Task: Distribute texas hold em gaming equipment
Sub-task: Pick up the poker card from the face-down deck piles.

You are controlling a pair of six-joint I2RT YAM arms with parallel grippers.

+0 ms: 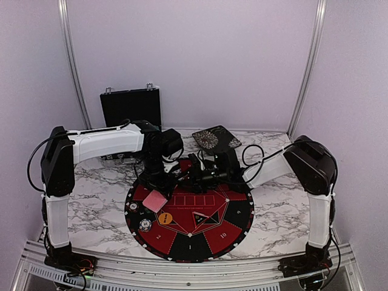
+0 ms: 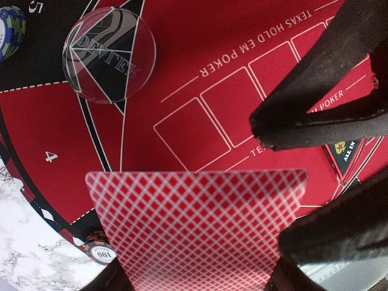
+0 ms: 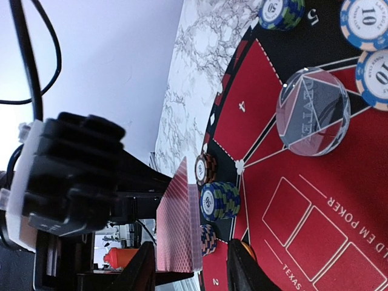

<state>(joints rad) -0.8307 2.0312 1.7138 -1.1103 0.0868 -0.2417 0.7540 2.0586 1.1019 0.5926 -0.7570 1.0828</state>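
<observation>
Since the left gripper (image 1: 157, 182) is clamped on the red-backed cards (image 2: 194, 230) and holding them above the upper left part of the mat (image 2: 206, 54), this looks to me like a handoff or a peel-off-one-card moment. In the left wrist view the cards fill the lower middle of the frame. The right gripper (image 3: 193, 270) comes in from the right with its jaws parted on either side of the cards' right corner, and I can't see it pinching anything yet. Can't tell how many cards are in that bunch either, but the edge is thick, like a deck's. My worry is the right fingers biting more than one card, or only catching the very corner. Then any pull against the left's grip would bend the cards or drag the whole bunch loose. The two sets of fingers are also really close together, so a slightly off approach could bump them and knock the cards askew. And in the right wrist view there are chip stacks (image 3: 219, 200) near the mat's edge, just beside the cards, with the clear button disc (image 2: 109, 54) further in. A dropped card could land on those and scatter them.
</observation>
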